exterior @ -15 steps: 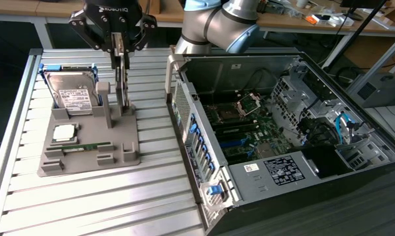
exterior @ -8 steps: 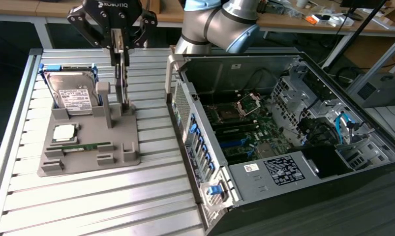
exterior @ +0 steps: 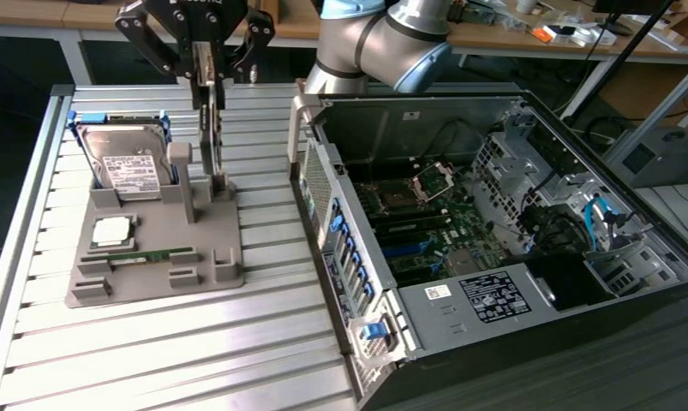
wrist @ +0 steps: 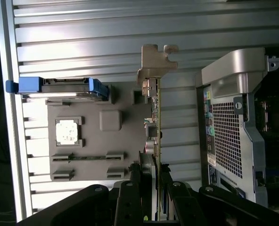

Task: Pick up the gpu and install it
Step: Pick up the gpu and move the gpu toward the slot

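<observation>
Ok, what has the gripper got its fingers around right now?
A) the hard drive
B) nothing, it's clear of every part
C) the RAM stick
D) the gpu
D: the gripper is clamped on the upper edge of the upright gpu, while the hard drive and RAM stick sit in the gray holder.

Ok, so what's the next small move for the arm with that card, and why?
Probably a short straight lift. The pincer grips the gpu on edge, with the card's lower end level with the posts of the grey holder. Moving sideways toward the open computer case now could snag it.
</observation>
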